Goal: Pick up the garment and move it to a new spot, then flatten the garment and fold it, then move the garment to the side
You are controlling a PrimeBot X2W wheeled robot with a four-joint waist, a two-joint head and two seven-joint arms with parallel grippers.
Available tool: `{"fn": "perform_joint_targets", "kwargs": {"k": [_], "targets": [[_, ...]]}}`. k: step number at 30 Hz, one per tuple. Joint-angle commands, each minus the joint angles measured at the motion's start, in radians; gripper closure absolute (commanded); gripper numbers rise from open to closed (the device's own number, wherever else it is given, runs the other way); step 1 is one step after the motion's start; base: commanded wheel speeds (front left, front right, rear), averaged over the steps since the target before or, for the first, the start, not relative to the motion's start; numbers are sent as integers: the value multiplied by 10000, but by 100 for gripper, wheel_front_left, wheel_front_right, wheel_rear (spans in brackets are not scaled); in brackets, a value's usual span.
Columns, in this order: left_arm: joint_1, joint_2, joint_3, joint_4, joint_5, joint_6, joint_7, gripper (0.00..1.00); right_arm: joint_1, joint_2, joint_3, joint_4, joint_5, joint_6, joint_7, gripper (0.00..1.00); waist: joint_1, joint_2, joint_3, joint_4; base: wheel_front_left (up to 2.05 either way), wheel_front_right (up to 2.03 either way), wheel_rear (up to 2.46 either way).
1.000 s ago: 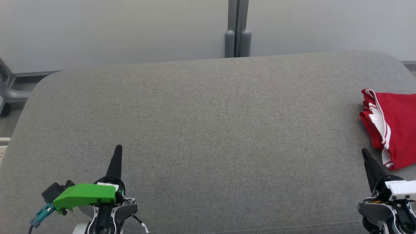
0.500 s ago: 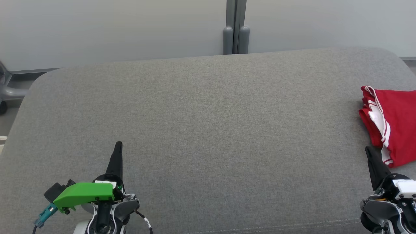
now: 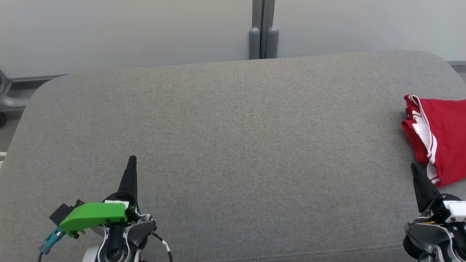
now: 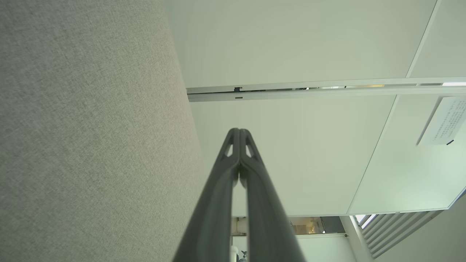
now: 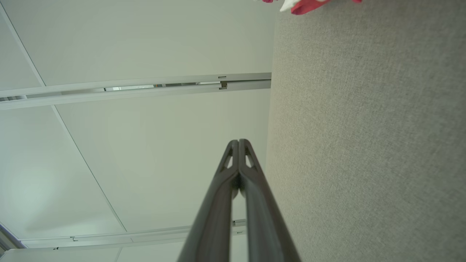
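Seen from the head, a folded red garment (image 3: 444,138) with white stripes lies at the right edge of a gray cushion (image 3: 233,145), just beside the tip of the right gripper (image 3: 414,168). The left gripper (image 3: 131,160) sits well apart at lower left. The left wrist view shows its fingers (image 4: 222,174) pressed together. In the right wrist view that gripper's fingers (image 5: 255,182) also meet, and a corner of the garment (image 5: 305,4) shows at the top edge.

The garment (image 3: 442,138) lies at the worktop's (image 3: 233,145) right edge.
Nearer, the left hand (image 3: 132,160) is over its left part, the right hand (image 3: 413,166) just before the garment; a wall (image 3: 127,32) stands behind.
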Motion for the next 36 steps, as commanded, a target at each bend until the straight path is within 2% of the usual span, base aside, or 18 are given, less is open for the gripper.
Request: {"fn": "perform_joint_targets", "kwargs": {"k": [1,36], "targets": [[-115,1,18,20,-54,-38,34,100,-112,-48,-25,11,35,4,16,100,0,0,-1,0,0,0,0],[-116,0,-9,15,-82,-38,11,100,-111,-48,-22,9,37,4,14,100,0,0,-1,0,0,0,0]]}}
